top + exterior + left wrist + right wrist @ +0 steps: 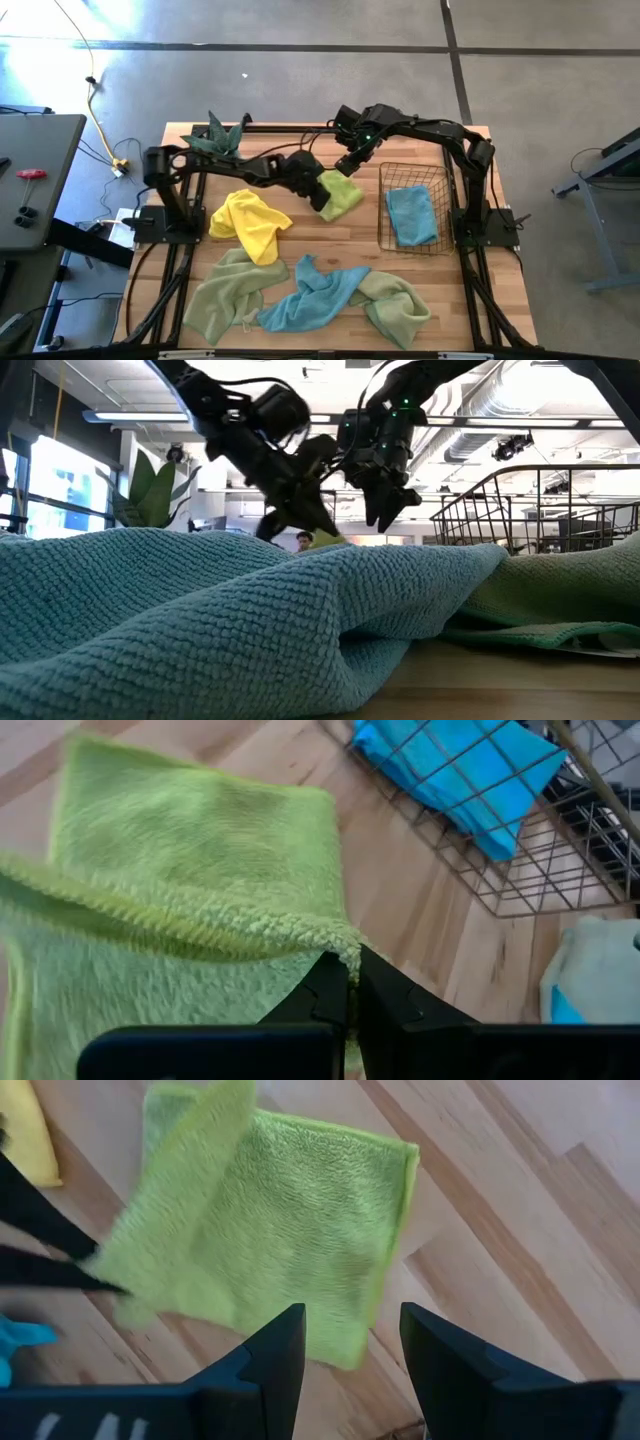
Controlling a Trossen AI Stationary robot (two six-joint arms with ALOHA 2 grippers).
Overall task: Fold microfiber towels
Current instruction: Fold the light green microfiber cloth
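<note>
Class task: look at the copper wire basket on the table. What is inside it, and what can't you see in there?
Inside the wire basket lies one folded light blue towel, filling much of its floor. Through the open wires nothing else shows beside it. Whatever lies beneath the towel is covered, so whether another cloth sits under it cannot be told.

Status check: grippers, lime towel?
Left gripper shut on lime green microfiber towel, lifting its edge. Right gripper open above it. Nothing in the way.

Copper wire basket (432, 175) on wooden table (330, 235) right side; potted plant (222, 135) back left.
</note>
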